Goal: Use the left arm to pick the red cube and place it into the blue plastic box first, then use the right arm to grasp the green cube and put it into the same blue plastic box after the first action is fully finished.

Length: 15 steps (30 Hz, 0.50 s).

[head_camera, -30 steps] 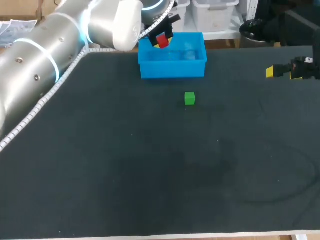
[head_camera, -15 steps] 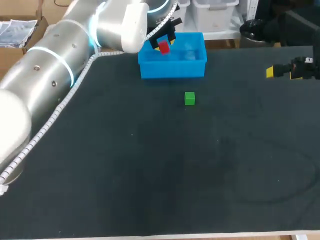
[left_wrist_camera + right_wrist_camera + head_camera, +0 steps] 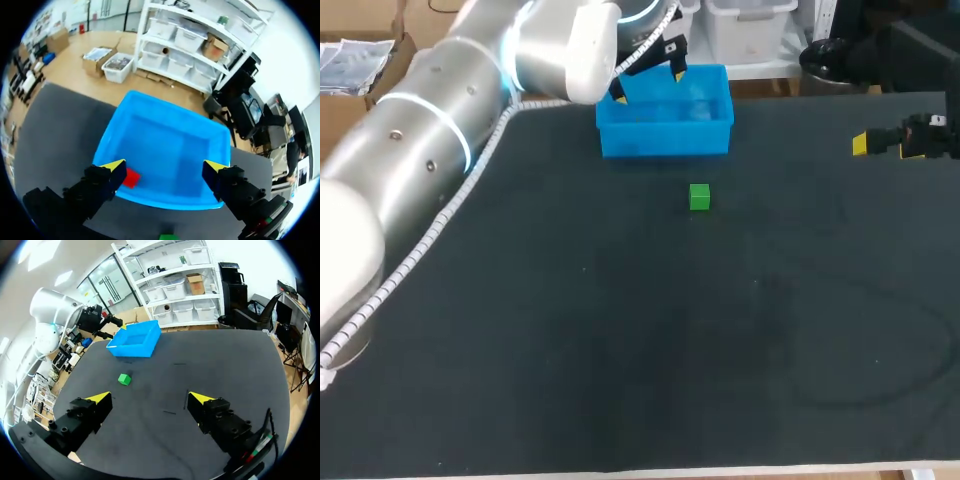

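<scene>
1. My left gripper [image 3: 165, 166] hovers over the blue plastic box [image 3: 150, 102], fingers spread wide and holding nothing. The small red cube [image 3: 132, 178] lies on the box floor, just beside my left fingertip.
2. The small green cube [image 3: 699, 197] sits alone on the dark bench [image 3: 620, 350], at about 5 o'clock from the box. My right gripper [image 3: 150, 397] waits well apart at the box's 3 o'clock, fingers also spread and empty.
3. The green cube looks rigid, light and flat-faced. It should take a firm pinch across two opposite sides without slipping.
4. From the head view the box wall hides the red cube. The left wrist view cuts off all but the green cube's edge.
</scene>
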### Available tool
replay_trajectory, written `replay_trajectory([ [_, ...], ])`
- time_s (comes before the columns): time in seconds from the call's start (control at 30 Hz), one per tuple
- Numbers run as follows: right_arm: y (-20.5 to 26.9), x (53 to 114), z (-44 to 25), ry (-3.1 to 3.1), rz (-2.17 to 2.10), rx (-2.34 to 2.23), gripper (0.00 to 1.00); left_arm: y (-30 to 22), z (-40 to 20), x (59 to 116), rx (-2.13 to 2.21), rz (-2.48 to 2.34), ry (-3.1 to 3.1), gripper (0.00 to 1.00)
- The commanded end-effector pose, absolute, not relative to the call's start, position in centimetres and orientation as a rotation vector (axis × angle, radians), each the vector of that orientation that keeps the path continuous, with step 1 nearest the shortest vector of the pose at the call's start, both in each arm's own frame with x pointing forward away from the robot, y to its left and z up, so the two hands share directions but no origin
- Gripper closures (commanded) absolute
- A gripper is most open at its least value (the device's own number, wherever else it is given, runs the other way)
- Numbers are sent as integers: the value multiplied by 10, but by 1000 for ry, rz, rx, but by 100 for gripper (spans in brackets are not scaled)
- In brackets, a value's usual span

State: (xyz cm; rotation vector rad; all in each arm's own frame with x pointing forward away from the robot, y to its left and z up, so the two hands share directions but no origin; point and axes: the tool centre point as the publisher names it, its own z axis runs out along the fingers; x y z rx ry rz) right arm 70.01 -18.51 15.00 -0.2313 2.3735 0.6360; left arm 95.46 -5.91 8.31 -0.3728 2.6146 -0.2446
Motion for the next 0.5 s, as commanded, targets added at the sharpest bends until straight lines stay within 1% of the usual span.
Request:
replay_trajectory([
  [0.03,-185,700,150,2374,636,-231,0,-57,87,946,-315,-234,2608,0],
  [0.33,-185,700,150,2374,636,-231,0,-44,95,916,-125,-266,2553,0],
  [0.5,-185,700,150,2374,636,-231,0,-32,100,894,-23,-368,2499,0],
])
